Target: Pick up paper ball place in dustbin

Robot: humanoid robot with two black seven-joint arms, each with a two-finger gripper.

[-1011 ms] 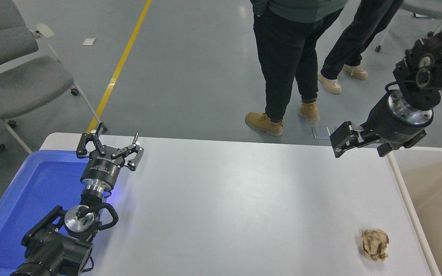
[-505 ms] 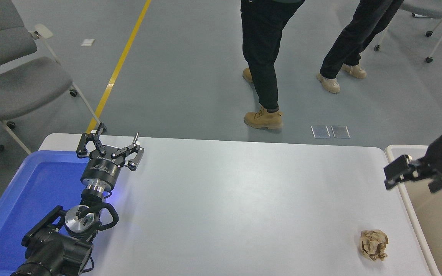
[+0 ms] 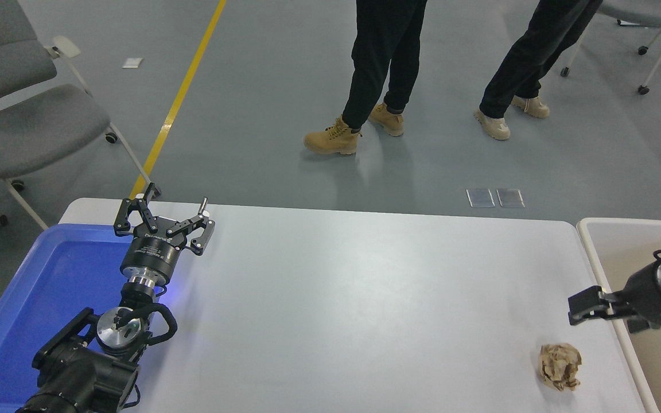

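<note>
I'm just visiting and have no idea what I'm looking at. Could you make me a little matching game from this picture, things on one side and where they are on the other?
Things:
1. paper ball
2. dustbin
3. blue tray
4. left gripper

Places:
A. at the table's left edge
B. beside the table's right edge
C. on the white table, near its right front corner
D. parked above the table's far left corner

Pairs: 1-C, 2-B, 3-A, 4-D

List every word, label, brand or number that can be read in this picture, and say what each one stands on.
None can be read.
White print on the left gripper, on its black body: too small and blurred.
Paper ball, dustbin, blue tray, right gripper: no print visible.
</note>
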